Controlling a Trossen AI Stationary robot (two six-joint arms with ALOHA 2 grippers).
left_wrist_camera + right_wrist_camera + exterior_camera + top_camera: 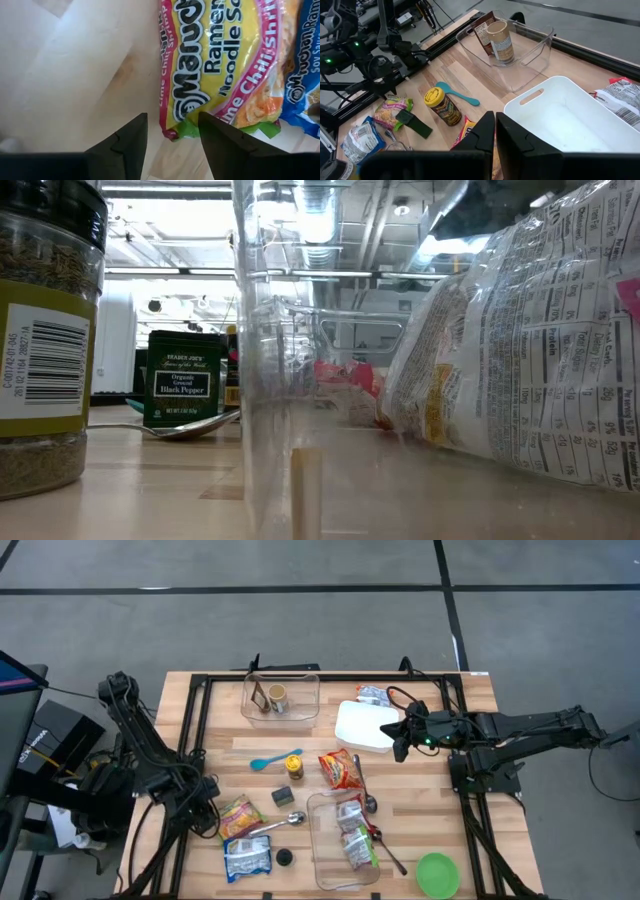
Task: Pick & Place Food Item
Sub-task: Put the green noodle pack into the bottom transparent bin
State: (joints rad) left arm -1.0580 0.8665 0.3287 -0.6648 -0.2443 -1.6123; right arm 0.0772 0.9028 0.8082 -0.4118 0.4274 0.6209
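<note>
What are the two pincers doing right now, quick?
Left pincer: open, empty, right over the yellow ramen packet.
Right pincer: shut, holding nothing, above the white bin.

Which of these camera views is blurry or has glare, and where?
Low view: the clear container wall right at the lens is smeared and catches ceiling-light glare, and the spice jar is soft. Left wrist view: the ramen packet is slightly blurred and glossy. High view is evenly lit.

Glossy plastic ramen packet (225, 65) on smooth pale wood table (75, 85); clear plastic bin (520, 55).
</note>
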